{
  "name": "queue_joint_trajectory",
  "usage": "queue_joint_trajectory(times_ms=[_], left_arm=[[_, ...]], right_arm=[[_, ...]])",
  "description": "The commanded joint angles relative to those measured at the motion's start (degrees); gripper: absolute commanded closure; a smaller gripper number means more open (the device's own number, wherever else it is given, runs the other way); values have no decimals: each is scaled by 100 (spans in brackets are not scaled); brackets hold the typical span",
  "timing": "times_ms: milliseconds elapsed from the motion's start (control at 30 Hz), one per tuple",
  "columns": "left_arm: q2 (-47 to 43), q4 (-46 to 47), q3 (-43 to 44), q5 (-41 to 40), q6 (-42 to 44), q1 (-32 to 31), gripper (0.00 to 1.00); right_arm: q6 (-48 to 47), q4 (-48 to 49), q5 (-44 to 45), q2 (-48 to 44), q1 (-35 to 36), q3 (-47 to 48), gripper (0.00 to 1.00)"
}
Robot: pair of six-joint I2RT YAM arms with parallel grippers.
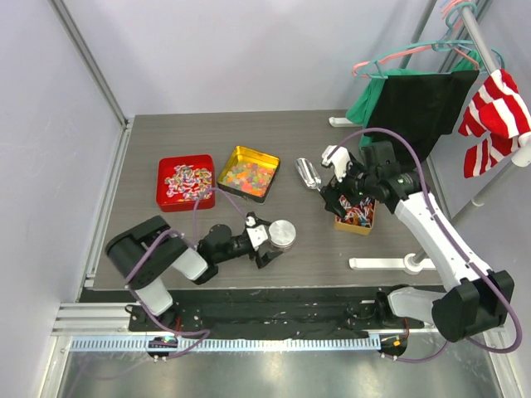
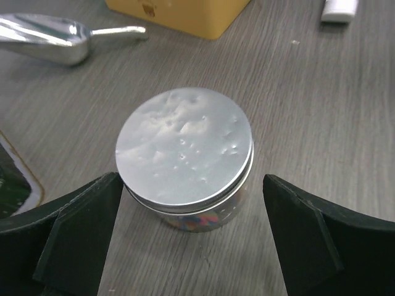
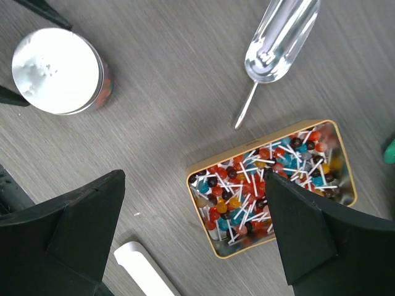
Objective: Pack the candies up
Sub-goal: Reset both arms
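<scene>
**While Both Grippers Stood Spread: Candy Locations on the Worktop**

While the left gripper (image 2: 191,243) lay low over the worktop (image 1: 207,133), its fingers (image 2: 80,234) were spread to either side of a round jar (image 2: 185,154) closed with a silver lid. The jar stood upright between them. The left finger sat just beside the lid rim; contact could not be confirmed. The right finger stood apart from the jar. Coloured candies (image 2: 197,221) showed through the jar wall below the lid.

The right gripper (image 3: 191,240) hovered with its fingers wide apart, gripping nothing, partly above a yellow tin (image 3: 194,192). This open tin was filled with lollipops (image 3: 259,185) on white sticks.

A metal scoop (image 3: 276,43) lay on the worktop beyond the yellow tin. Its thin handle pointed toward the tin without touching it.

Two further open tins sat at the far left of the worktop, just beside each other:

- A red tin (image 1: 163,178) held wrapped candies (image 1: 187,181).
- A gold tin (image 1: 249,154), turned at an angle, held glossy gummy candies (image 1: 249,176).

The jar stood nearer the arm bases than both tins, well apart from the yellow tin.
</scene>
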Motion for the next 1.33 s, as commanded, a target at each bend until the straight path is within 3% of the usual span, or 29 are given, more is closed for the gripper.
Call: queue_joint_trajectory(times_ms=[0,100,167,333,433,467,500,567,600,733,867,1000,1300], left_arm=[[-890,-503,-253,310,522,31,0],[-1777,-890,-491,328,874,66,0],[-2049,-357,-745,-74,874,102,0],[-2859,-1538,-527,-864,2004,128,0],[-3430,-3125,165,-1776,2350,286,0],[-3536,-3853,977,-1920,2369,364,0],[-3624,-5627,1481,-1957,2264,557,0],[-3607,-6887,2866,-1949,1827,804,0],[-3581,-7972,3266,-1922,1780,909,0],[-3668,-9280,4674,-2045,1552,1514,0],[-3783,-10126,6052,-1413,1043,2479,0],[-3932,-10496,6794,-859,655,3291,0],[-4143,-10743,7401,-700,268,3600,0]], right_arm=[[154,306,-50,-416,10,156,0],[198,367,-199,-627,10,68,0],[216,446,-261,-820,10,-28,0],[357,666,-331,-1049,10,-196,0],[714,832,-218,-1198,1,-196,0],[874,964,-121,-1268,10,-213,0],[1006,1235,54,-1434,10,-222,0],[1305,1500,213,-1567,10,-196,0],[1428,1606,335,-1690,10,-170,0],[1745,2159,1090,-2103,1,6,0],[1999,2328,1522,-2210,18,594,0],[2088,2275,1374,-2271,27,1113,0],[2317,2169,1022,-2227,27,1773,0]])
